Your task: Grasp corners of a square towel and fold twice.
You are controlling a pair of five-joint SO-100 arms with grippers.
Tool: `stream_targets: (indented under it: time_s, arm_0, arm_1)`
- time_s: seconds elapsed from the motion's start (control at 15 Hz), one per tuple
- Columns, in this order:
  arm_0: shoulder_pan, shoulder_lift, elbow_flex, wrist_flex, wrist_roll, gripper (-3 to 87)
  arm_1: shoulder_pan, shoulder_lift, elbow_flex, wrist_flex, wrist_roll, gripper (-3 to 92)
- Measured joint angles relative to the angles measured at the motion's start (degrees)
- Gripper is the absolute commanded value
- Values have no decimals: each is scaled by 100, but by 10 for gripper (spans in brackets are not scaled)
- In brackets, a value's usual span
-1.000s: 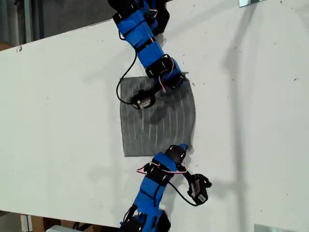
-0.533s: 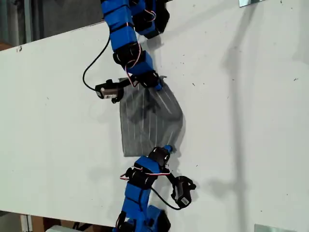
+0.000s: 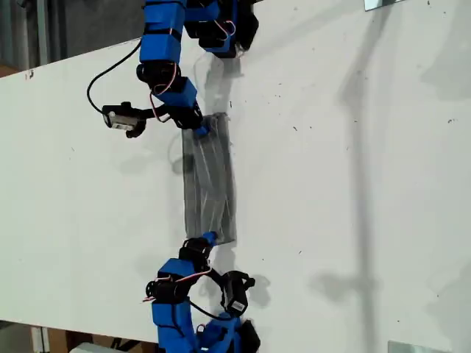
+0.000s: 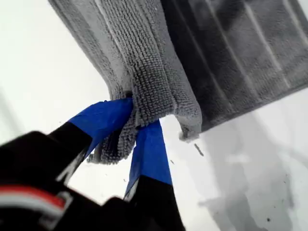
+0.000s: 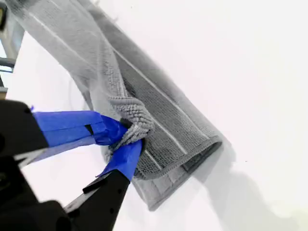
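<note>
The grey striped towel (image 3: 210, 184) lies folded over into a narrow strip on the white table (image 3: 353, 191). In the exterior view one blue arm from the top edge holds the strip's far end at its gripper (image 3: 200, 129). Another arm from the bottom edge holds the near end at its gripper (image 3: 208, 237). The wrist views do not show which arm is which. My first gripper (image 4: 139, 115) is shut on a bunched corner of the towel (image 4: 159, 62). My second gripper (image 5: 130, 134) is shut on another corner of the towel (image 5: 159, 106), above the lower layer.
A wrist camera (image 3: 121, 118) sticks out from the upper arm toward the exterior view's left, and another camera (image 3: 235, 290) sits beside the lower arm. The table's far edge runs along the exterior view's top left. Metal brackets (image 3: 383, 4) sit at the right corners.
Both grippers have swept toward the exterior view's left with the towel's right corners, laying that half over the left half. The wide square has become a narrow strip.
</note>
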Motion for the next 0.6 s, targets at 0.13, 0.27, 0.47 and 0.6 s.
stream_targets:
  time_s: [0.13,0.27,0.47,0.6]
  arm_0:
    - [-439,-123,-88,-35,264,1]
    - [-773,-422,-439,0,466,1]
    - [-1266,-1362,-1494,360,870,1]
    - [-1670,-2364,-2602,791,1169,1]
  arm_1:
    - [677,44,211,-26,-97,-1]
    - [1099,53,316,-97,-220,-1]
    - [1872,18,422,-352,-492,-1]
    - [2355,-308,413,-501,-721,-1]
